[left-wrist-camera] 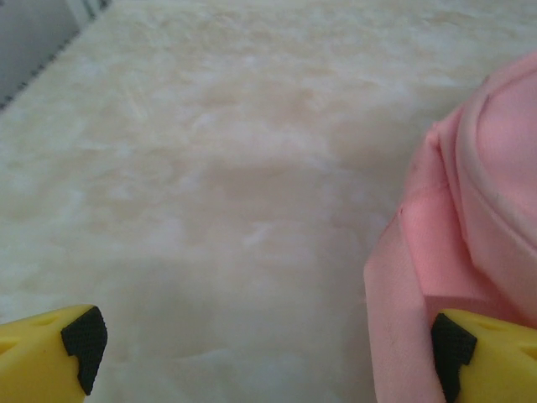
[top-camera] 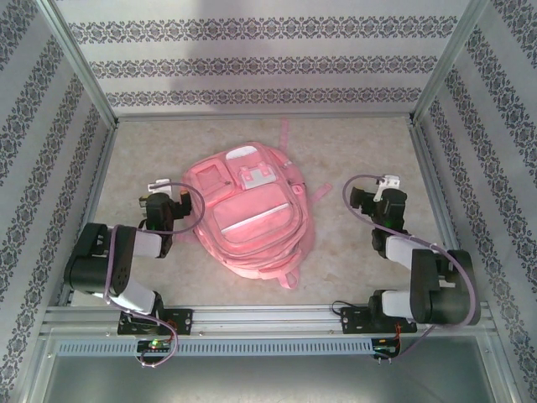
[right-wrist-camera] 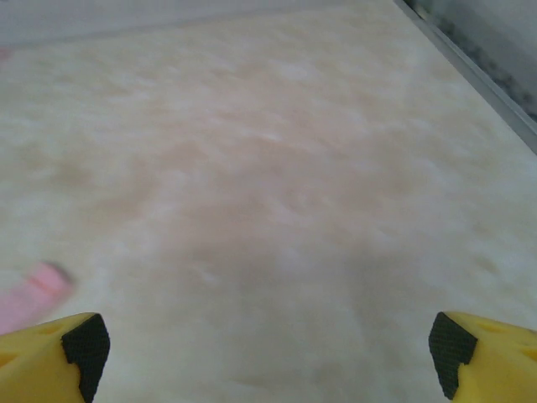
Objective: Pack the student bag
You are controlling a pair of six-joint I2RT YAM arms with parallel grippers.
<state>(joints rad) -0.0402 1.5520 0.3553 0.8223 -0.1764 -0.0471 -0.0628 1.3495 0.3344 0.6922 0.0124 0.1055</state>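
Finds the student bag (top-camera: 252,214) flat in the middle of the table (top-camera: 377,151), long axis roughly far-to-near, just right of the left gripper (left-wrist-camera: 267,348), well left of the right gripper (right-wrist-camera: 268,344), both jaws spread wide and empty, left arm judged nearer.

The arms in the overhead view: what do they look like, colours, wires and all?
Both the left arm and right arm are chunky black-and-white jointed segments on black bases, each trailed by a looping purplish cable. The left pincer and right pincer have yellow fingers tipped with black pads.
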